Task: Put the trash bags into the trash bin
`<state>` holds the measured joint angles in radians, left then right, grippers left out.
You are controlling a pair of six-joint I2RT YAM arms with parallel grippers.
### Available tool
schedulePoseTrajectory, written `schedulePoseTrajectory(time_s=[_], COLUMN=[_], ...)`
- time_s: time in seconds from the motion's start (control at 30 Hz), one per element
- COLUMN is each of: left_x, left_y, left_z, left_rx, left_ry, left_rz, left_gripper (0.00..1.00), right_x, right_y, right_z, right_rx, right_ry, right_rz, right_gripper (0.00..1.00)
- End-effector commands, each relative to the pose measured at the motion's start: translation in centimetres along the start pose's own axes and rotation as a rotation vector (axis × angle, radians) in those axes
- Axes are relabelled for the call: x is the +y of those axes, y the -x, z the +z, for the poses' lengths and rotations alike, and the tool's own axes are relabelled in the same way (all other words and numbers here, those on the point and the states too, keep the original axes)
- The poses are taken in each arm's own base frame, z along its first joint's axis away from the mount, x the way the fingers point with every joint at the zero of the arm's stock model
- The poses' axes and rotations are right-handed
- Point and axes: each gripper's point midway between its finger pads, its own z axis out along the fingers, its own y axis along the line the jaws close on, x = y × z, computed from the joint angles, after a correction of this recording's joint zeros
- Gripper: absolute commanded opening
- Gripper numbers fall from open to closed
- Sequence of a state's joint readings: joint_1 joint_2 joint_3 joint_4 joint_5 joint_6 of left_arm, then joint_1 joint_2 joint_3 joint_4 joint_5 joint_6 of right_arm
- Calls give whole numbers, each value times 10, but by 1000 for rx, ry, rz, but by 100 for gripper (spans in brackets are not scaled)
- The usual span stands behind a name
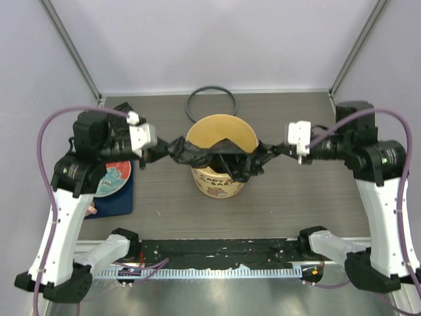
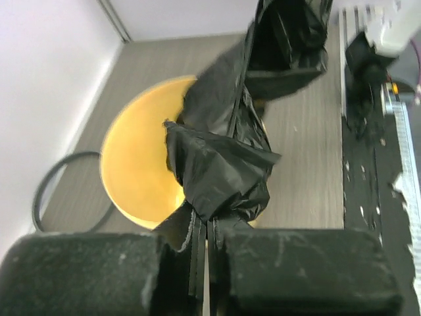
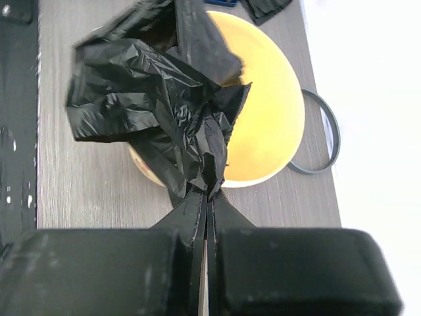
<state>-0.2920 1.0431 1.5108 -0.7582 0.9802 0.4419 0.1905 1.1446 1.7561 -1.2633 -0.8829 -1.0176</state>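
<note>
We hold the bag (image 1: 220, 158) stretched across the mouth of the bin (image 1: 214, 185). Its crumpled middle sags over the near rim, hanging in the air above the bin. The left gripper (image 1: 154, 146) has its fingers pinched together on one twisted end. The right gripper (image 1: 284, 148) is clamped the same way on the other end, with only film between the pads. Pulling from both sides lifts the sheet off the table (image 1: 296, 197) and centres it above the opening, so we judge it is ready to go down but not yet in. The grey ring (image 1: 212, 87) lies flat behind the bin, apart from it, leaving the mouth free.
</note>
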Motion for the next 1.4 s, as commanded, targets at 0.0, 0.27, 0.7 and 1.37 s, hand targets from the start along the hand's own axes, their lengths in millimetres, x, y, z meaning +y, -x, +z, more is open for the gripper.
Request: schedulePoseTrajectory(time_s=[0.0, 0.27, 0.7, 1.37], left_x=[-28, -38, 41, 10], left_y=[-78, -138, 48, -25], left_z=[-14, -20, -19, 150], left_rx=[187, 337, 6, 283], left_ry=[-48, -73, 240, -206], left_rz=[90, 233, 10, 61], left_gripper=[8, 52, 85, 73], right_x=[61, 45, 44, 30], right_y=[-44, -48, -16, 6], right_z=[-4, 18, 14, 8], right_rx=[110, 115, 58, 6], right_ry=[183, 174, 175, 111], right_rz=[-147, -188, -293, -473], right_gripper=[1, 1, 1, 1])
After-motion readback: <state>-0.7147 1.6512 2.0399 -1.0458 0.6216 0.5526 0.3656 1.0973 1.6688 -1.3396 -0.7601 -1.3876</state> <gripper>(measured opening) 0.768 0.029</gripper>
